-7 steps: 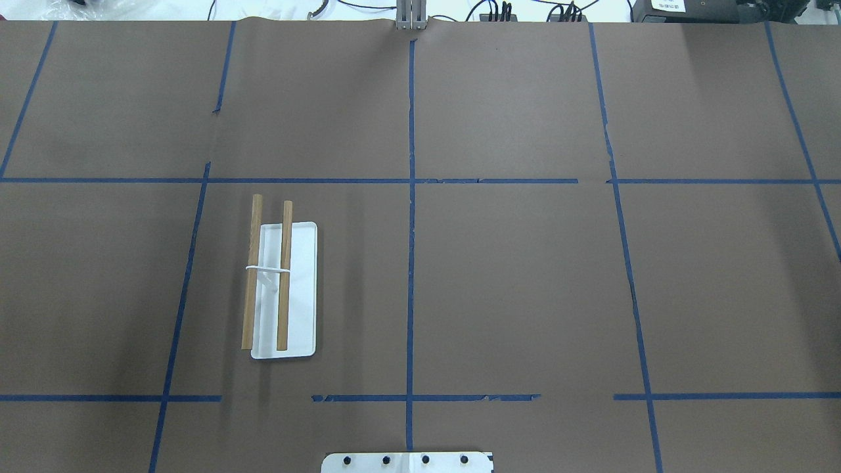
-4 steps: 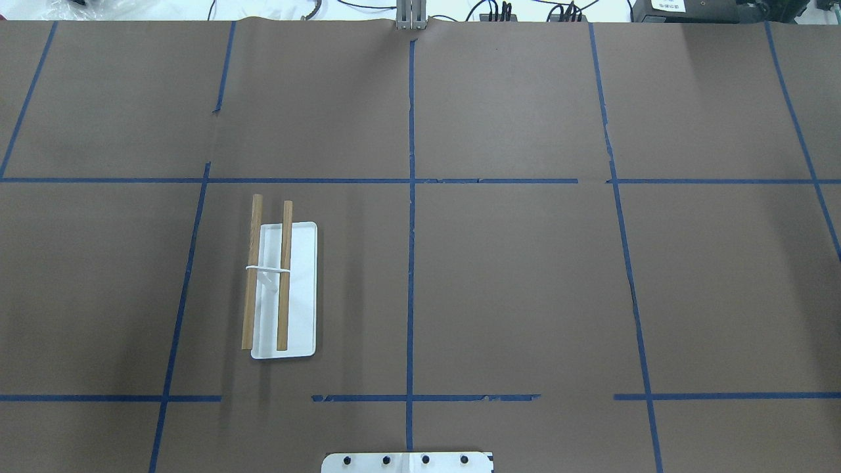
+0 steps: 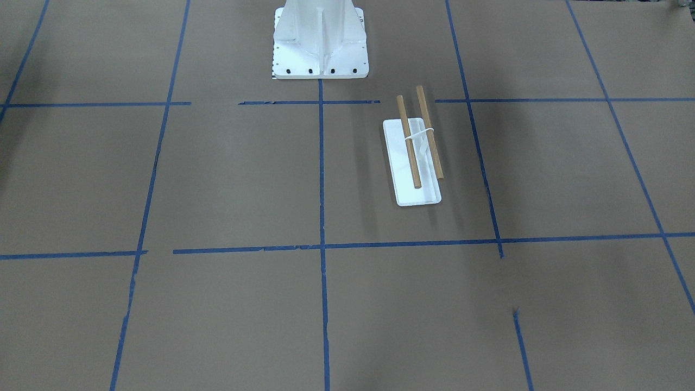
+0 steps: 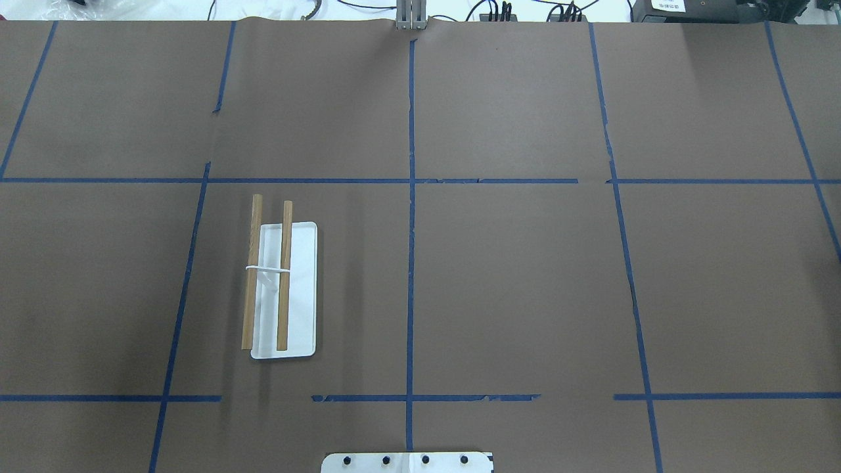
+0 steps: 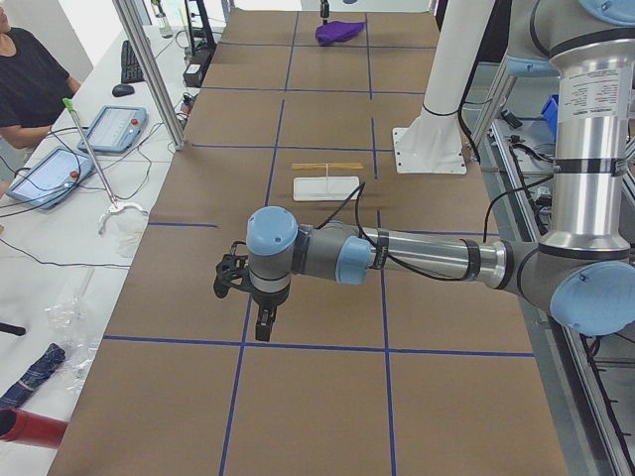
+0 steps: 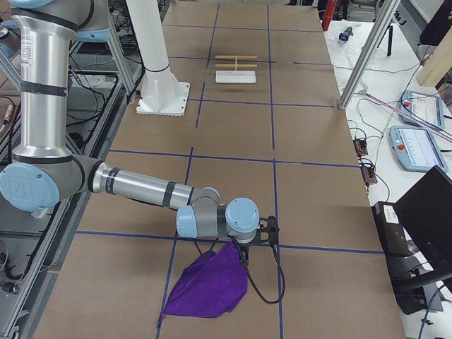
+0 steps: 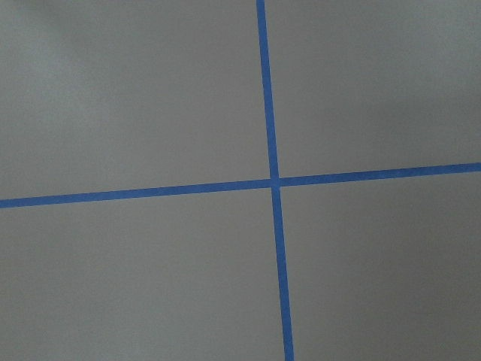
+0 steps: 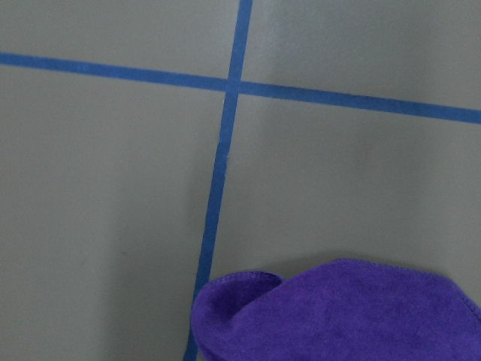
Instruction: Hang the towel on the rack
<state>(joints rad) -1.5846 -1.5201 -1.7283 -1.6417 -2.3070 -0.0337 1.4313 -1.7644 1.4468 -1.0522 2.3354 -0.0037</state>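
The rack (image 4: 284,289) stands on the brown-papered table (image 4: 525,276), with two light wooden dowels held parallel above a flat white base by a thin white support across their middles. In the overhead view one dowel runs over the base and the other lines up with the base's long edge on the robot's left. Its long axis points away from the robot, and it sits inside one square of the blue tape grid (image 3: 321,163). The white robot pedestal (image 3: 320,38) is near the rack, off its robot-side end and toward the robot's right. The purple towel (image 6: 208,286) is well apart from the rack, far down the table on the robot's right, crumpled in a loose heap on the paper with a stitched edge curling up. From the rack's end of the table it shows only as a small purple lump (image 5: 340,32) far beyond the rack (image 5: 327,183). The right gripper (image 6: 244,253) points down directly above the towel's nearer edge, and its fingers are not touching the cloth, but I cannot tell whether they are spread or closed. The left gripper (image 5: 262,321) hangs over bare paper well away from the rack on the opposite side, so the rack lies between the two grippers. Its finger spacing cannot be judged either.
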